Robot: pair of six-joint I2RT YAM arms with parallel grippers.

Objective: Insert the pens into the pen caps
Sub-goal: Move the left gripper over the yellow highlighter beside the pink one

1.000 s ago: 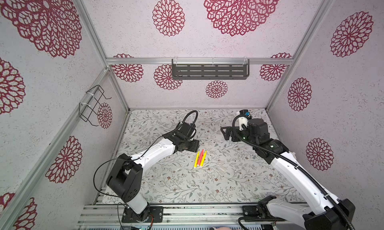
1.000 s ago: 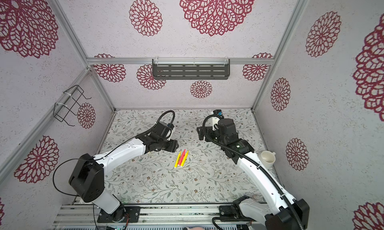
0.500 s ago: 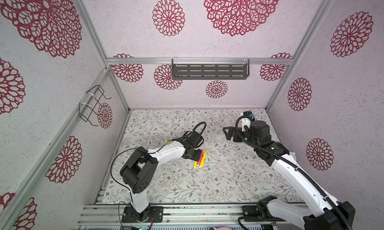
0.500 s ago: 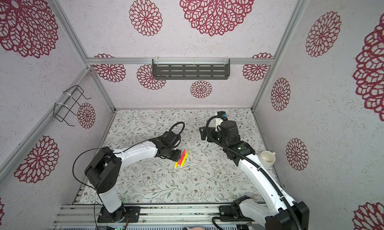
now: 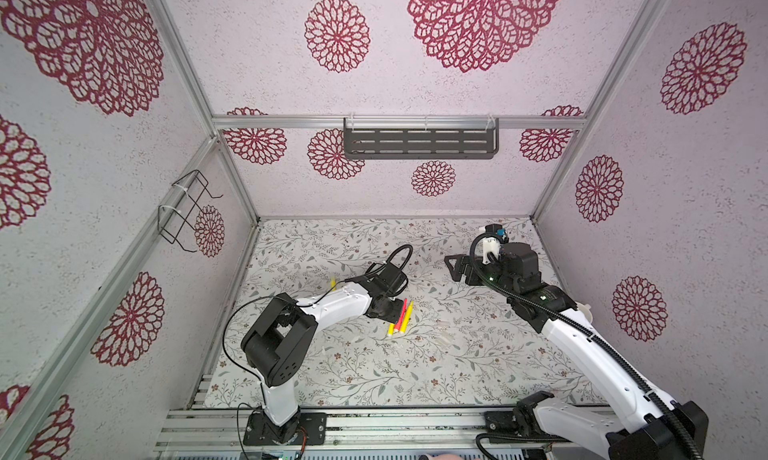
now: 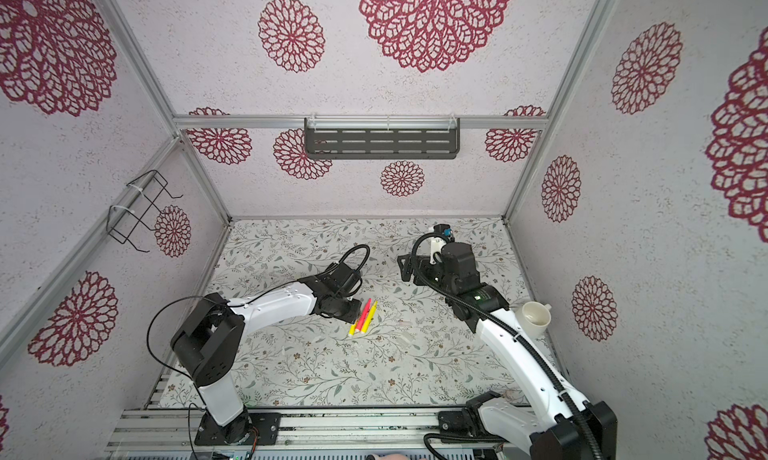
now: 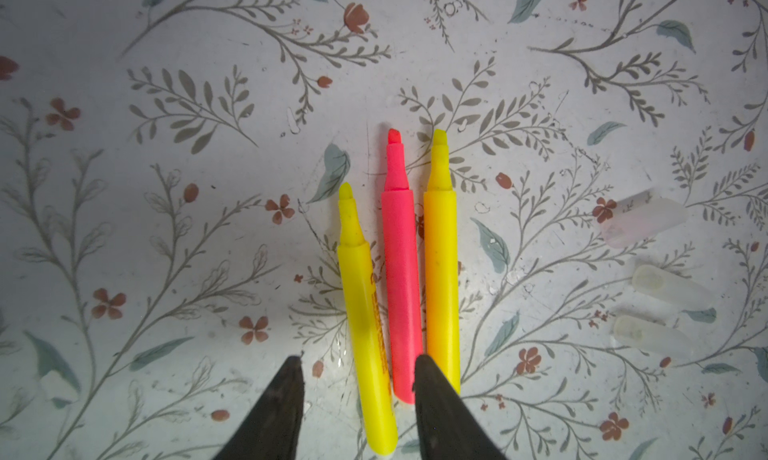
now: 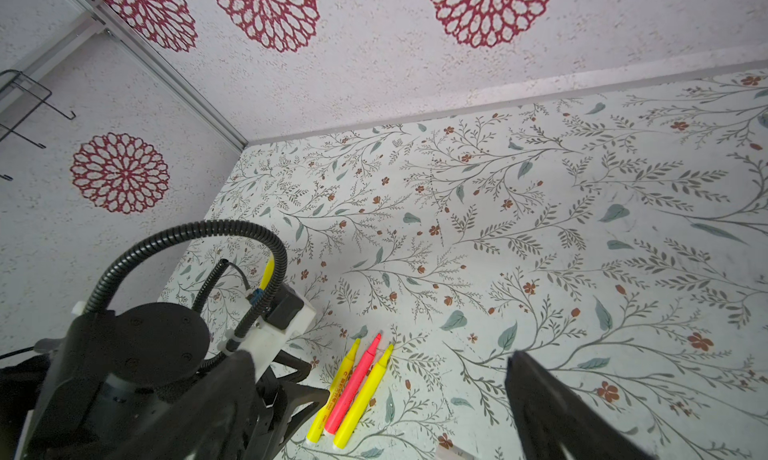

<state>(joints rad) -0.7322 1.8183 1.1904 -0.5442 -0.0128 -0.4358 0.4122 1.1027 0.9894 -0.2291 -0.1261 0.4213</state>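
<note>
Three pens lie side by side on the floral mat: a yellow one (image 7: 365, 312), a pink one (image 7: 401, 279) and an orange-yellow one (image 7: 442, 271), also seen in both top views (image 5: 400, 319) (image 6: 363, 319). My left gripper (image 7: 356, 366) (image 5: 388, 312) is low over their back ends, open, with the yellow pen between its jaws and one fingertip (image 7: 424, 375) over the pink pen's end. Another yellow pen (image 5: 333, 283) peeks out behind the left arm. Clear pen caps (image 7: 642, 223) (image 7: 669, 287) (image 7: 648, 333) lie beside the pens. My right gripper (image 5: 453, 267) (image 8: 380, 362) hovers wide open, empty.
A white cup (image 6: 536, 319) stands by the right wall, next to the right arm. A dark shelf (image 5: 419, 142) hangs on the back wall and a wire basket (image 5: 187, 213) on the left wall. Walls close the mat on three sides.
My left gripper has come forward and down onto the pens' back ends, and its jaws have narrowed around the yellow pen. The right gripper stayed about where it was, still wide open.
</note>
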